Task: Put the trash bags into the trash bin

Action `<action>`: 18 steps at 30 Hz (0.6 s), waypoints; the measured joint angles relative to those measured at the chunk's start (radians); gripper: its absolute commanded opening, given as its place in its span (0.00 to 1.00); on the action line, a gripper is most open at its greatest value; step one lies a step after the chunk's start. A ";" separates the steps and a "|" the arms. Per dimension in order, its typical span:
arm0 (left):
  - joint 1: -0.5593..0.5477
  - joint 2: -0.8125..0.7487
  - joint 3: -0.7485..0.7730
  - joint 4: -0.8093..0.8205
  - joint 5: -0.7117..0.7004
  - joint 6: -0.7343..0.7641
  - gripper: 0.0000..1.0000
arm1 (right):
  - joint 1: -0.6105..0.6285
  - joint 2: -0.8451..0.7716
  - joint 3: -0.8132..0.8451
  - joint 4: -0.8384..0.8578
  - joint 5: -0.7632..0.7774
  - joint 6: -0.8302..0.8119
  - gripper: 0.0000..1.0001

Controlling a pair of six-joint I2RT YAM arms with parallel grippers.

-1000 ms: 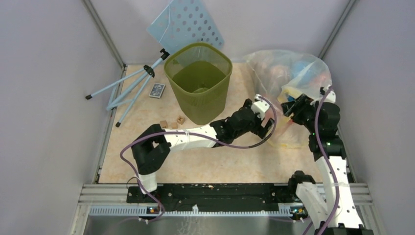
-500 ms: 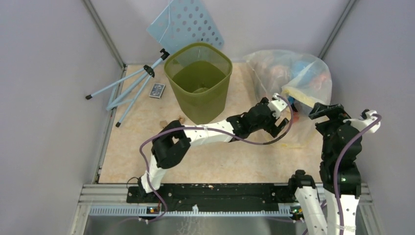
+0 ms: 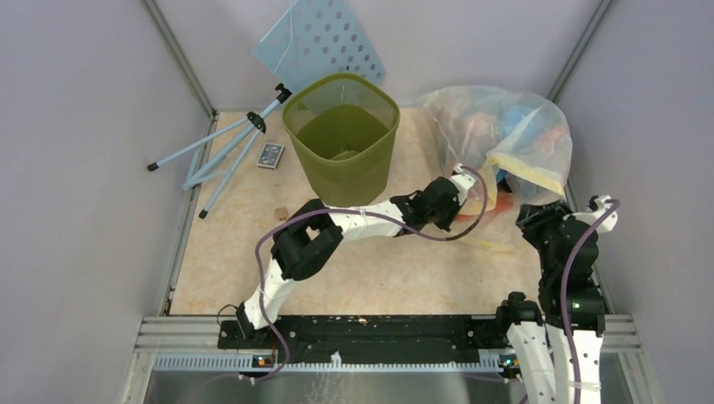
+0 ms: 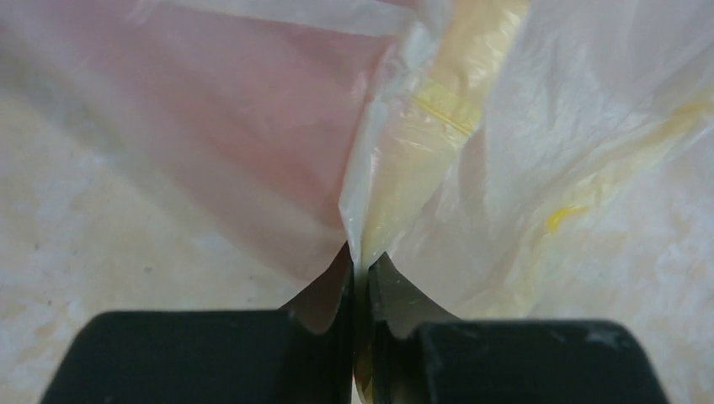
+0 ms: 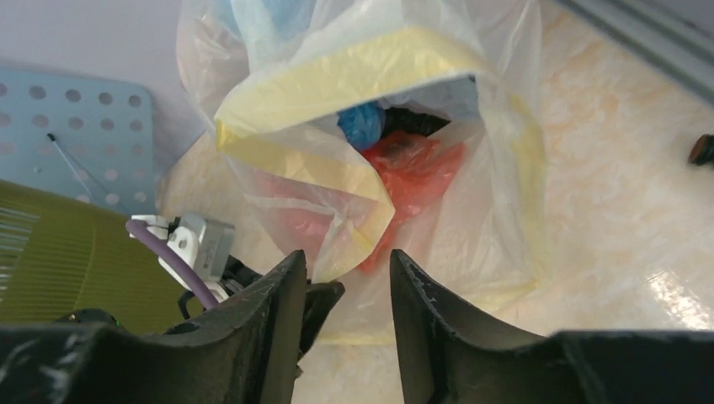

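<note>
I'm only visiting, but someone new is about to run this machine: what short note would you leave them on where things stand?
Left gripper: shut, pinching the clear bag at its rim.
Right gripper: open, empty, facing that bag's mouth.
Orange-red trash bag: inside the clear bag, ungrasped.
Trash bin: upright, left of the clear bag.
Done: no orange bag seen in the bin.
Left: pull the trash bag out, drop it in.

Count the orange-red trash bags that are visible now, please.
1. The orange-red trash bag lies in the open mouth of the large clear bag, right of the trash bin in the top view. More may be hidden deeper inside.
</note>
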 measured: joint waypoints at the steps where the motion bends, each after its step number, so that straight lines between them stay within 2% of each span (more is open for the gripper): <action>1: 0.016 -0.012 -0.030 0.015 0.017 -0.015 0.06 | 0.000 -0.010 -0.016 0.000 -0.017 0.008 0.35; 3: 0.053 -0.042 -0.091 0.032 0.061 -0.053 0.00 | 0.000 -0.028 -0.050 0.008 -0.063 0.019 0.35; 8: 0.135 -0.118 -0.211 0.115 0.220 -0.155 0.00 | 0.000 -0.020 -0.179 0.101 -0.212 0.055 0.35; 11: 0.170 -0.172 -0.289 0.212 0.328 -0.217 0.00 | 0.000 0.044 -0.272 0.157 -0.274 0.078 0.35; 18: 0.173 -0.233 -0.384 0.371 0.470 -0.288 0.00 | 0.002 0.193 -0.359 0.284 -0.291 0.102 0.39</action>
